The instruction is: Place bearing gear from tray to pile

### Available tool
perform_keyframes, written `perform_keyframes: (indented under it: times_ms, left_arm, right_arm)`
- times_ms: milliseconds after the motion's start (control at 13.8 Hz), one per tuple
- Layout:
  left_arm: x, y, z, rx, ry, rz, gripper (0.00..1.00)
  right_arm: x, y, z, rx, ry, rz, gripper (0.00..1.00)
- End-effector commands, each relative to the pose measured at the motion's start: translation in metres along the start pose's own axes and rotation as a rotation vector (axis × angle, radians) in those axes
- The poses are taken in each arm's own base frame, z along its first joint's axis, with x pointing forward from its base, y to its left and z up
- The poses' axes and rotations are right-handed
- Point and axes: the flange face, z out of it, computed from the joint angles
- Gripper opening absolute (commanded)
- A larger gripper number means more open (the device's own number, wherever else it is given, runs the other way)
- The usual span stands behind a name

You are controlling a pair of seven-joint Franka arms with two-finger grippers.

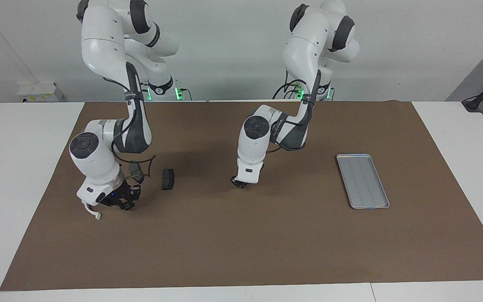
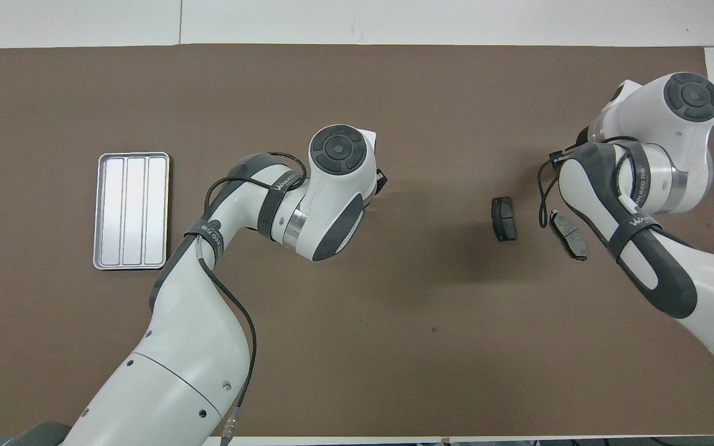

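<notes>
The silver-grey tray (image 1: 362, 180) (image 2: 132, 210) lies toward the left arm's end of the table with nothing in it. The bearing gear is hidden from both views. My left gripper (image 1: 238, 183) (image 2: 380, 181) is low over the mat's middle, between the tray and the pile. The pile's two dark brake pads (image 1: 168, 179) (image 1: 136, 171) (image 2: 504, 218) (image 2: 569, 234) lie toward the right arm's end. My right gripper (image 1: 120, 202) hangs just above the mat beside them. The white curved bracket (image 1: 92, 212) pokes out beside it, and I cannot tell whether it is held.
A brown mat (image 1: 241, 251) covers most of the white table. The right arm's elbow and cable (image 2: 617, 204) hang beside one brake pad in the overhead view.
</notes>
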Motion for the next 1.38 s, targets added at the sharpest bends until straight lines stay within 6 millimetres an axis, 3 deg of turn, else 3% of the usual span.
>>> perform_keyframes:
  times_ms: [0, 73, 290, 363, 435, 508, 653, 870, 1160, 1305]
  left_arm:
    - [-0.002, -0.003, 0.005, -0.001, 0.005, -0.023, 0.5]
    - [0.001, -0.006, 0.002, 0.026, -0.008, -0.031, 0.59]
    - [0.028, -0.011, -0.034, 0.052, -0.014, -0.065, 0.84]
    - [0.034, -0.016, -0.065, 0.016, -0.002, -0.073, 0.91]
    - [0.052, -0.026, -0.083, 0.003, 0.006, -0.1, 0.97]
    - [0.063, -0.037, -0.105, -0.003, 0.009, -0.12, 1.0]
    - [0.089, -0.068, -0.145, -0.011, 0.013, -0.161, 1.0]
    - [0.131, -0.13, -0.202, -0.018, 0.014, -0.133, 1.0]
    - [0.179, -0.215, -0.263, -0.002, -0.009, -0.032, 1.0]
    - [0.191, -0.253, -0.29, -0.01, -0.008, -0.001, 1.0]
  right_arm:
    - [-0.009, -0.002, -0.002, 0.011, 0.003, 0.071, 0.0]
    - [-0.009, -0.002, -0.003, 0.011, 0.002, 0.075, 0.0]
    - [-0.011, -0.002, 0.001, 0.012, -0.001, 0.082, 0.0]
    - [-0.011, -0.003, 0.001, 0.01, 0.0, 0.081, 0.3]
    - [-0.01, -0.003, 0.0, 0.01, 0.003, 0.083, 0.84]
    - [-0.009, -0.002, -0.001, 0.01, 0.003, 0.095, 1.0]
    - [-0.005, -0.004, -0.009, 0.008, 0.008, 0.095, 1.0]
    - [0.014, -0.053, -0.056, -0.007, 0.067, 0.111, 1.0]
    - [0.046, -0.147, -0.137, -0.021, 0.077, 0.13, 1.0]
    - [0.041, -0.22, -0.143, -0.019, 0.057, 0.18, 0.97]
